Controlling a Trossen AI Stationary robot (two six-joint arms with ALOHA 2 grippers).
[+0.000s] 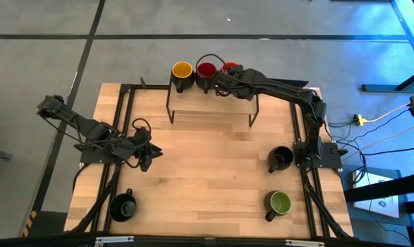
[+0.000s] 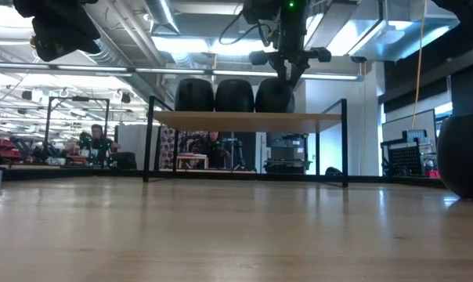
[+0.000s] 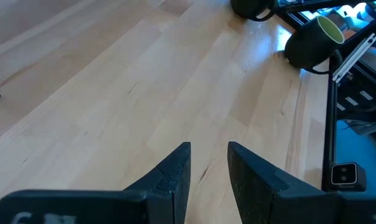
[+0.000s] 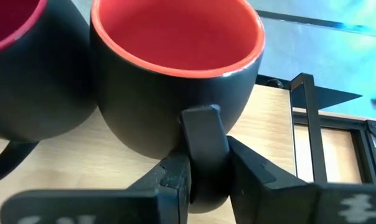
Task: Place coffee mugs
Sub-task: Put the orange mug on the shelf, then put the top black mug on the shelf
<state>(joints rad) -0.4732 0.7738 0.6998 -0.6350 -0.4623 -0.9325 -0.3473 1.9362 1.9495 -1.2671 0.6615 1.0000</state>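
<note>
Orange-red mug (image 4: 175,74) is set on the shelf (image 1: 214,103) at upper centre, beside the red mug (image 1: 205,71). Right tool (image 4: 206,177) is clamped on its handle. Left tool (image 3: 208,180) is held apart, empty, at left over the surface (image 1: 214,178). Mug judged rigid, glazed, slippery, breakable; handle is judged the best hold.

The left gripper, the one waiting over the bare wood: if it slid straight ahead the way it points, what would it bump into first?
Probably nothing on the table. The left gripper points across bare wooden table. The green-lined black mug lies off to one side of that line, though depth is hard to judge.
</note>
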